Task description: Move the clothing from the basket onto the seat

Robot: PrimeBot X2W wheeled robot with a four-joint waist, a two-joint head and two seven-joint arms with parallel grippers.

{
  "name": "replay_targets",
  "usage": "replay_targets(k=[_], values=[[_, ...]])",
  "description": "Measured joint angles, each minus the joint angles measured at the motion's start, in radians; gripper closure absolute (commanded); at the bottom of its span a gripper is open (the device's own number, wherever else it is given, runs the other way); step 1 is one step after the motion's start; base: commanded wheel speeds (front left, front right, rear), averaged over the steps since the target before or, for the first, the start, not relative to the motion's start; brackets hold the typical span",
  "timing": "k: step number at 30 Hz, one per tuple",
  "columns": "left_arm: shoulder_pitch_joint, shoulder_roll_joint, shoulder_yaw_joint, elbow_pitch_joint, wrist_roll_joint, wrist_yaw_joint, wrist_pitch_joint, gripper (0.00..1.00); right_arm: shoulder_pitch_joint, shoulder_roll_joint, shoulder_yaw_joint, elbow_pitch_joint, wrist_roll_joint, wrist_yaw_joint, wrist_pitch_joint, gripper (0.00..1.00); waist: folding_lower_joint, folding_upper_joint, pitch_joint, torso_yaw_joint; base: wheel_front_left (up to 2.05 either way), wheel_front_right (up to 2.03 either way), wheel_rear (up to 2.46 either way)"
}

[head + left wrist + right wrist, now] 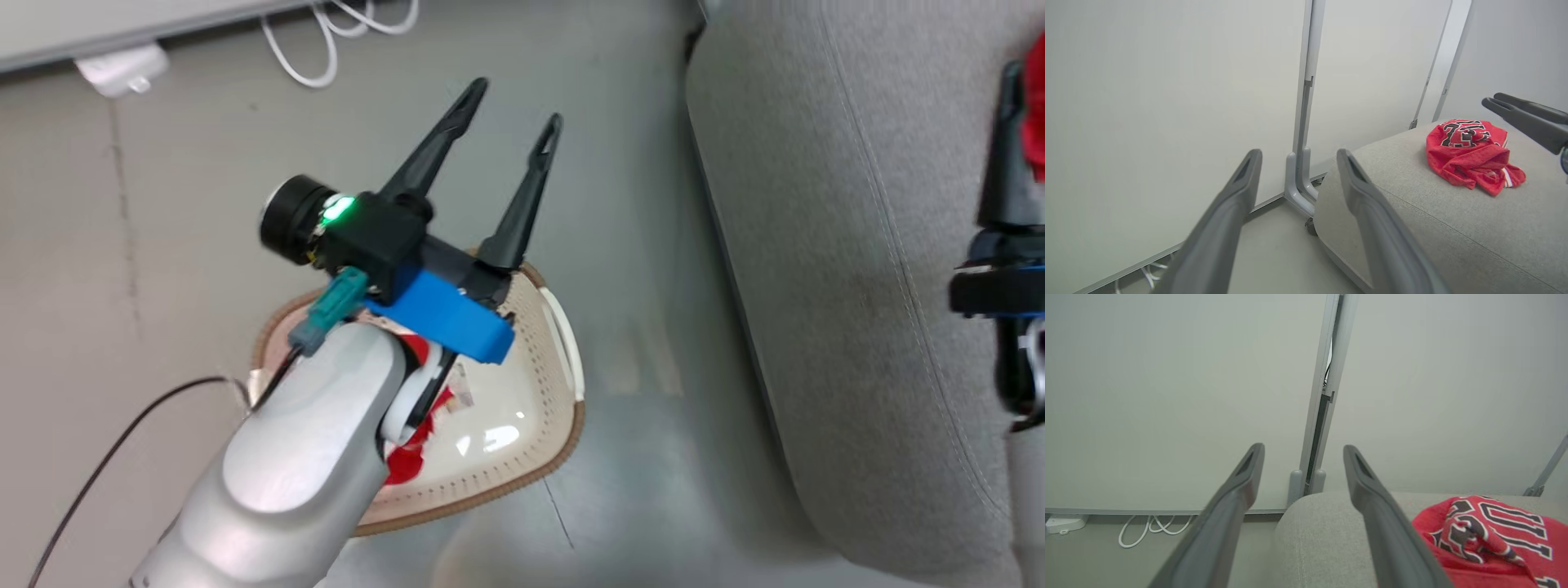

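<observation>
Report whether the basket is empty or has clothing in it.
Not empty. Red fabric lies in the basket, partly hidden under the left arm. The lettered garment is already on the seat.

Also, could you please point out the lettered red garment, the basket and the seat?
lettered red garment (1470, 157), left wrist view, crumpled middle.
basket (531, 343), head view, perforated side wall.
seat (857, 286), head view, bare grey top.

Grey floor (637, 245), pale wall panels (1167, 396), white cables (313, 82)
</observation>
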Motion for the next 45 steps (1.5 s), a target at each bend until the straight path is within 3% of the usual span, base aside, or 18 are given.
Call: replay_targets(k=[8, 20, 32, 45], values=[[0.154, -0.009, 0.172, -0.015, 0.056, -0.022, 0.000, 0.00, 0.031, 0.049, 0.116, 0.015, 0.001, 0.000, 0.000, 0.00, 0.0000, 0.0000, -0.116, 0.077, 0.00, 0.00, 0.00], [0.406, -0.047, 0.407, -0.027, 0.130, -0.068, 0.000, 0.00, 0.160, 0.109, 0.193, 0.042, 0.018, 0.000, 0.000, 0.00, 0.0001, 0.0000, -0.281, 0.154, 0.00, 0.00, 0.00], [0.571, -0.095, 0.534, -0.064, 0.214, -0.130, 0.000, 0.00, 0.312, 0.142, 0.164, 0.041, 0.029, 0.000, 0.000, 0.00, 0.0001, 0.0000, -0.376, 0.182, 0.00, 0.00, 0.00], [0.681, -0.108, 0.602, -0.081, 0.238, -0.159, 0.000, 0.00, 0.421, 0.178, 0.136, 0.029, 0.030, 0.000, 0.000, 0.00, 0.0002, 0.0000, -0.434, 0.179, 0.00, 0.00, 0.00]])
